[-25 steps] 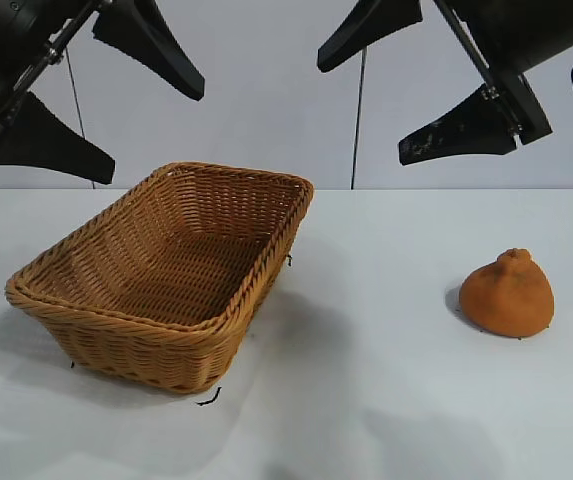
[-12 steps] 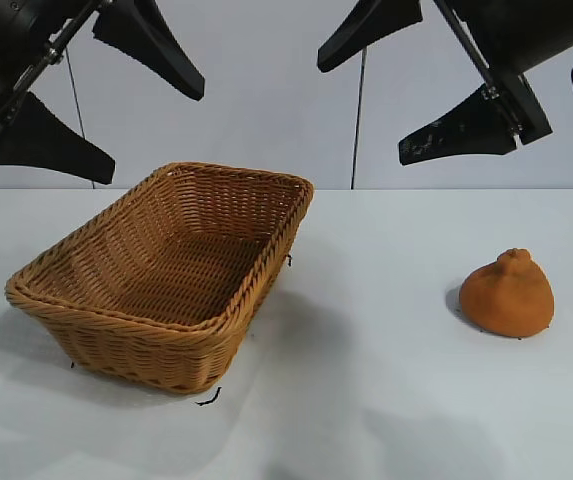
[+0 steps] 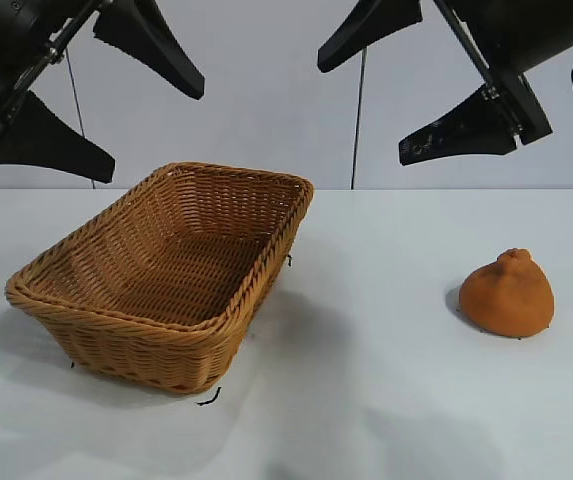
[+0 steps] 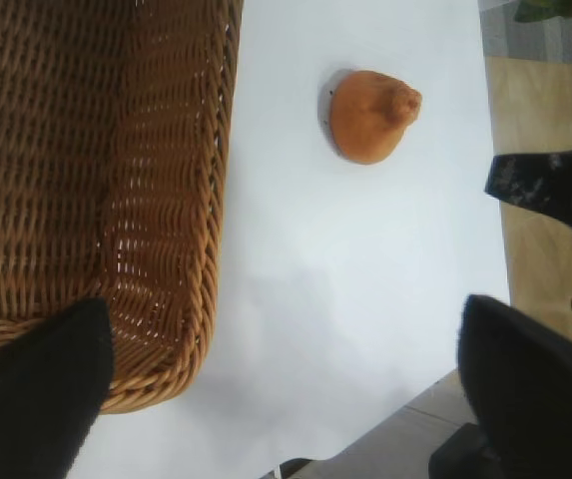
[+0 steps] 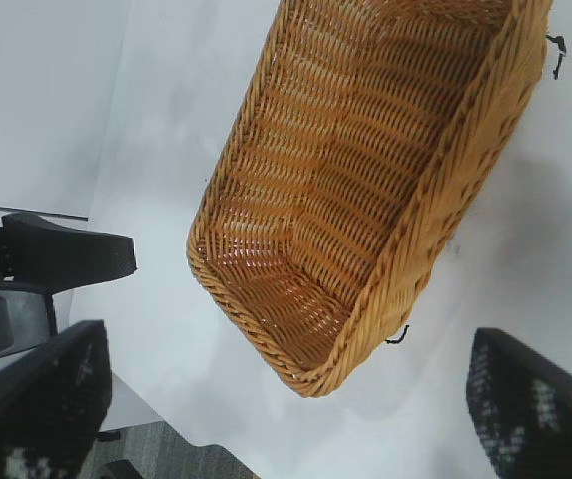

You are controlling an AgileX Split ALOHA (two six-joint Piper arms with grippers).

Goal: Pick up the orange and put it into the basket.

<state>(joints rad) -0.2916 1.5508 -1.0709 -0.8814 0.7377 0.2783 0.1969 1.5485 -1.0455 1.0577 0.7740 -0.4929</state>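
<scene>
Exterior view: lumpy matte orange (image 3: 507,294) with knobby neck

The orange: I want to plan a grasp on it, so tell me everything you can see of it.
The orange is a matte, lumpy fruit, wide at its base and narrowing to a knobby neck that points up. Its skin looks dull and finely pitted, with no visible damage. It sits upright on the white table, casting a small shadow, well to the right of the basket and apart from it. Only the table touches it; both open grippers hang high above, clear of it.
</scene>
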